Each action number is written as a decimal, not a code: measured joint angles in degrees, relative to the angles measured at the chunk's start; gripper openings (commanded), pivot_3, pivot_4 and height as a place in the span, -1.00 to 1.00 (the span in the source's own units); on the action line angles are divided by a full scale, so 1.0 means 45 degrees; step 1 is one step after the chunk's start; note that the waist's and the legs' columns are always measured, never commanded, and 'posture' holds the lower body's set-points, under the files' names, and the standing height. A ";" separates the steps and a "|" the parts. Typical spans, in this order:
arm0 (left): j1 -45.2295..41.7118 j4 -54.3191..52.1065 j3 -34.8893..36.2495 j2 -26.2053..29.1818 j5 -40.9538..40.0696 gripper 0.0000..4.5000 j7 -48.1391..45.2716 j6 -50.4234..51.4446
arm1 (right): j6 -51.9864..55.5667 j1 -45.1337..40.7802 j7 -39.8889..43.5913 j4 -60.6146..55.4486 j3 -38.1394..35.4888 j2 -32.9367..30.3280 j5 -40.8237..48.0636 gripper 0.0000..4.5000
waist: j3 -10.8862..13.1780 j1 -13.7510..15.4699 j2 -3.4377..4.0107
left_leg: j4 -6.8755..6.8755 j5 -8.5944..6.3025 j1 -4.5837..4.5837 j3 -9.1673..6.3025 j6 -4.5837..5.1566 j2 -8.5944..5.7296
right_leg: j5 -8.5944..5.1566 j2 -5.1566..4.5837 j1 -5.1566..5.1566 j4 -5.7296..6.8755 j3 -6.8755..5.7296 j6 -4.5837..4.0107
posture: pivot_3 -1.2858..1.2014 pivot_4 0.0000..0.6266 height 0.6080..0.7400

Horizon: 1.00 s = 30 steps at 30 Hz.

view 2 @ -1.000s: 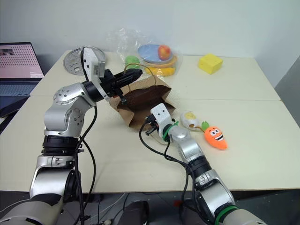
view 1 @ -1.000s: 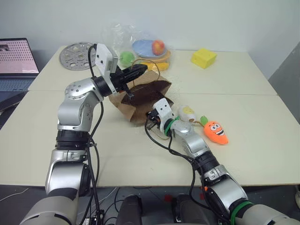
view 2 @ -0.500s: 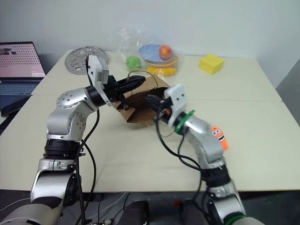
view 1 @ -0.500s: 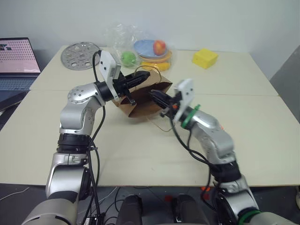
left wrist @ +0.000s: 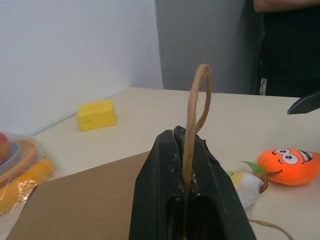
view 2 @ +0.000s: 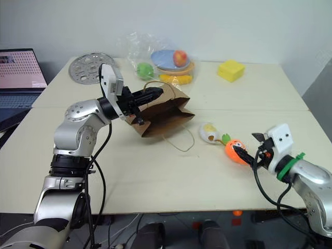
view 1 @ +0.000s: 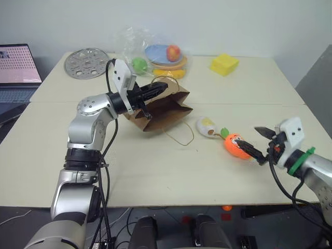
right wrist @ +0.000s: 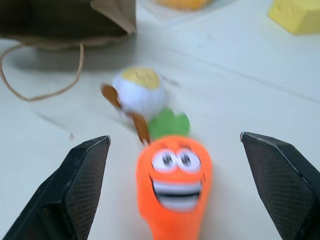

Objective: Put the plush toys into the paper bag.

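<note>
My right claw (right wrist: 175,190) now stands wide, its two fingers spread either side of the carrot (right wrist: 173,187), which lies between them on the table (view 1: 155,166) but is not yet touched. A second ago this claw was shut and pushed up against the mouth of the bag (view 1: 163,110); half a second ago it hung just in front of the opening. It has since swung out to my right and lined up on the toy. I judge this to be the start of the pick: closing on the carrot comes next, and the bag is well apart from it, so a carry back follows.

Just beyond the carrot's green leaves lies the white toy (view 1: 206,126), touching or nearly touching them. Neither toy has shifted, and neither is in the bag yet.

My left claw (view 1: 160,89) stays clamped on the bag's handle (left wrist: 196,107), keeping the upper side lifted so the mouth faces the toys. The other handle trails loose on the table.

Behind the bag sit wrapped toy fruit (view 1: 155,54) and a yellow block (view 1: 224,64).
</note>
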 measured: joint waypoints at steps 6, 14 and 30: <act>0.0002 0.0006 -0.0002 0.0006 0.0004 -1.00 -0.0124 0.0016 | -0.0969 0.1011 0.0137 0.1128 0.0266 0.0448 -0.0304 0.98 | 0.0000 0.0016 0.0000 | 0.0013 0.0001 -0.0001 0.0011 0.0001 -0.0008 | 0.0001 -0.0005 0.0006 -0.0003 0.0016 0.0001 | 0.03 -0.52 1.00; 0.0010 0.0000 -0.0002 0.0028 0.0023 -1.00 -0.0047 0.0064 | -0.1868 0.0871 0.0066 0.1846 0.0964 0.0584 -0.0782 0.42 | 0.0000 0.0041 0.0000 | 0.0007 0.0000 -0.0003 0.0004 0.0001 -0.0007 | 0.0001 -0.0006 0.0006 -0.0006 0.0004 -0.0001 | 0.03 -0.52 1.00; 0.0036 -0.0055 -0.0002 0.0075 0.0024 -1.00 0.0066 0.0073 | -0.2318 0.0849 0.0385 0.2131 0.0821 0.0397 -0.0719 -0.97 | 0.0000 0.0049 0.0000 | 0.0008 0.0001 -0.0002 0.0005 0.0000 -0.0007 | 0.0002 -0.0006 0.0007 -0.0005 0.0006 -0.0003 | 0.03 -0.52 1.00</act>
